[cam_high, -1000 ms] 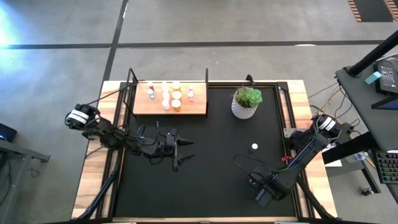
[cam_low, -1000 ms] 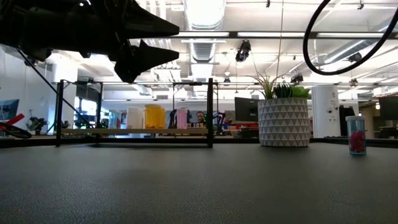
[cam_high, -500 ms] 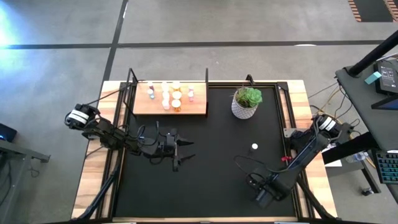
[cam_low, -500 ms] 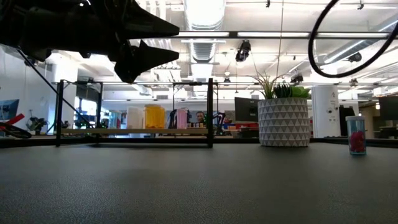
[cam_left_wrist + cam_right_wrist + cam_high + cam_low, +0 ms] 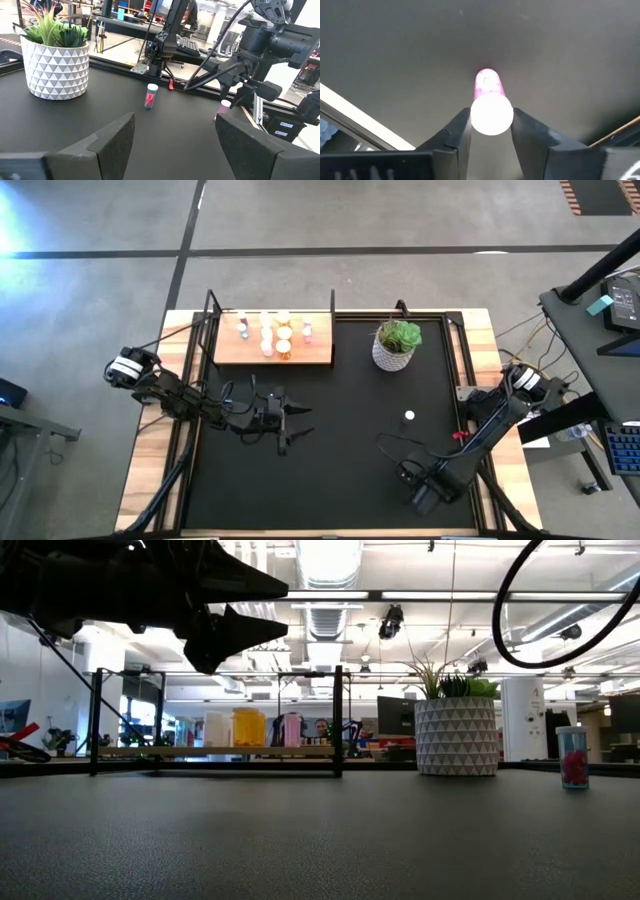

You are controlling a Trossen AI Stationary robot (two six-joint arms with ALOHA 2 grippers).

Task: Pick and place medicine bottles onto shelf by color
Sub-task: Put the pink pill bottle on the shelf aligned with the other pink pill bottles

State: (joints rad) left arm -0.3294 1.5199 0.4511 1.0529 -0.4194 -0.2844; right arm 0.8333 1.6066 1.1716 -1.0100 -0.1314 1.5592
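One blue bottle (image 5: 409, 417) stands near the plant pot (image 5: 396, 347).

A white pot (image 5: 392, 356) with a triangle pattern holds a green plant (image 5: 400, 334) and stands on the black mat (image 5: 330, 460). The mat covers a light-wood table (image 5: 150, 450)

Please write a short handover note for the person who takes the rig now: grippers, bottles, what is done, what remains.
Right gripper: low at the mat's front right, fingers against the cap of a pink bottle, not lifted.
Left gripper: open, empty, hovering over the mat's left side.
Done: several bottles stand on the shelf.
Left: this pink bottle and one more bottle standing near the plant pot.
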